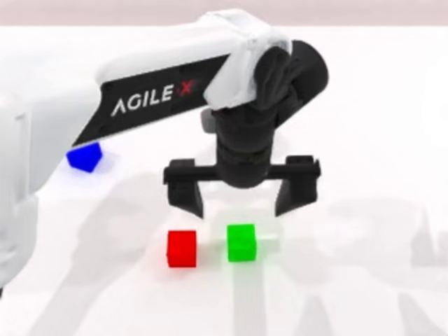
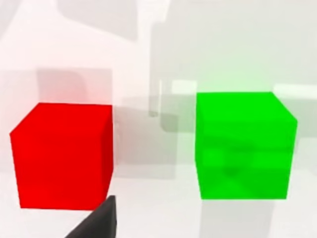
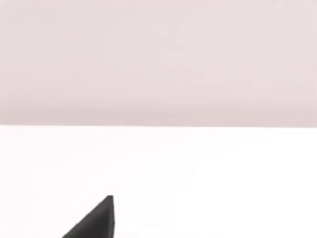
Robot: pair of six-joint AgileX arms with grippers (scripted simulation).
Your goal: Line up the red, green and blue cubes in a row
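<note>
- Hovering over the table point(image 1: 364, 105), your left gripper point(image 1: 241, 203) hangs with its jaws spread wide and nothing between them; it sits just behind the green cube point(image 1: 242, 242), on the side away from the camera's near edge.
- Taking the green cube as landmark: the red cube point(image 1: 182, 248) rests just to its left, close beside it but apart, with bare table showing in the gap. The two already read as the start of a row.
- The blue cube point(image 1: 85, 157) lies well to the green cube's left and farther back, partly tucked under the left arm's white link. By my reading it is the one not yet in line.
- The left wrist view shows the red and green cubes side by side, both flat on the table and squarely set, neither tilted.
- Handling, as a judgement: these look like small, rigid, light blocks with flat smooth faces. Take one across two opposite side faces, jaws square to them and centred; an off-centre pinch could twist or flick so small a piece.
- When you bring the blue cube in, watch the neighbours; a spread finger coming down close could nudge the red or green one out of line.
- Containers: none in sight; all three cubes sit directly on the table.
- Your right gripper: only one dark finger tip shows in its wrist view, over bare table, so I cannot tell its jaw state.
</note>
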